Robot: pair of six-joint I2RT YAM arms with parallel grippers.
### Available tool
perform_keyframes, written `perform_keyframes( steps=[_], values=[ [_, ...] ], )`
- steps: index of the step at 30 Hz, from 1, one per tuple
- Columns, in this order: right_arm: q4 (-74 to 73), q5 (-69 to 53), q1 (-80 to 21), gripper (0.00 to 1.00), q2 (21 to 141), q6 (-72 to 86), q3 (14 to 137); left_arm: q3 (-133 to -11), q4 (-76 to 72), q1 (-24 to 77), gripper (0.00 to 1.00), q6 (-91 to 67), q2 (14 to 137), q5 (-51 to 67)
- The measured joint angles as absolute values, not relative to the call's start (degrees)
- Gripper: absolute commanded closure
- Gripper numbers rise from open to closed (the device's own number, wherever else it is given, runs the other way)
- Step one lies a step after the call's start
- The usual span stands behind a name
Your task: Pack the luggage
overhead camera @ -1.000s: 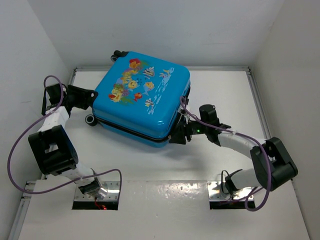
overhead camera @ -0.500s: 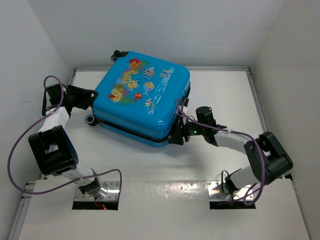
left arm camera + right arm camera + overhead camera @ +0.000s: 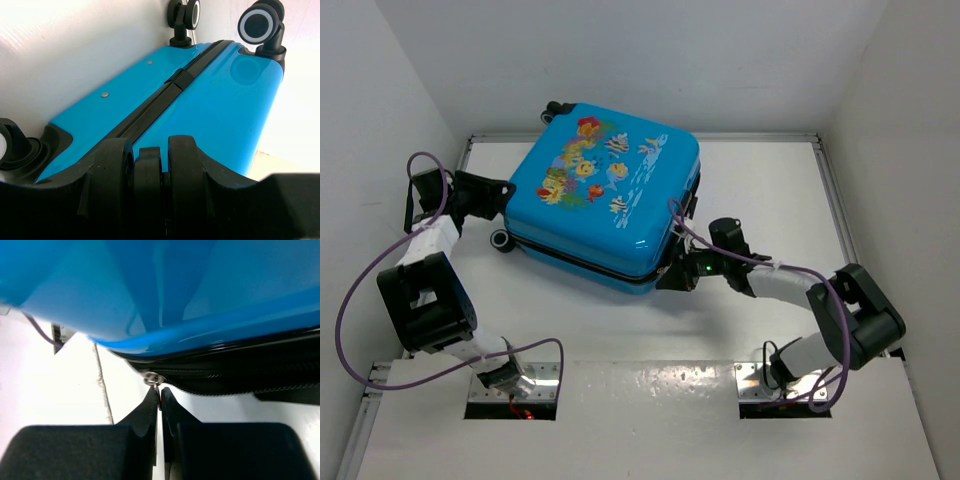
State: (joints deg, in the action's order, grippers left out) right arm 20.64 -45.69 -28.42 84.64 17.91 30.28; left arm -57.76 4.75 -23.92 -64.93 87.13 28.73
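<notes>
White desk (image 3: 760, 190), white walls closing it in on three sides. At far left, the left pincer (image 3: 498, 193) is reaching in at the left end of the luggage (image 3: 605, 200), its fingers standing partway apart and clamping a black double wheel (image 3: 147, 185) between them. This luggage is lying flat and closed, fish print up, sitting askew toward the desk's far-left corner. At its near-right corner, the right pincer (image 3: 160, 399) is pressing its fingers together, pinching the silver zipper pull (image 3: 151, 378) on the black zipper band (image 3: 240, 372).
</notes>
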Motion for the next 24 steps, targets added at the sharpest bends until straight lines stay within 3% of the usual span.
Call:
perform_keyframes(
  steps=[6, 14, 24],
  values=[
    [21.89, -46.09, -28.14, 1.0, 81.43, 19.27, 28.23, -57.67, 4.75, -23.92, 1.0, -64.9, 87.09, 28.69],
    [22.92, -46.06, -25.56, 0.89, 81.1, 19.64, 27.81, -57.67, 4.75, -23.92, 1.0, -64.88, 87.09, 28.69],
    [25.1, -47.05, -24.99, 0.88, 82.81, 20.82, 28.1, -57.67, 4.73, -23.92, 1.0, -64.77, 87.09, 28.69]
  ],
)
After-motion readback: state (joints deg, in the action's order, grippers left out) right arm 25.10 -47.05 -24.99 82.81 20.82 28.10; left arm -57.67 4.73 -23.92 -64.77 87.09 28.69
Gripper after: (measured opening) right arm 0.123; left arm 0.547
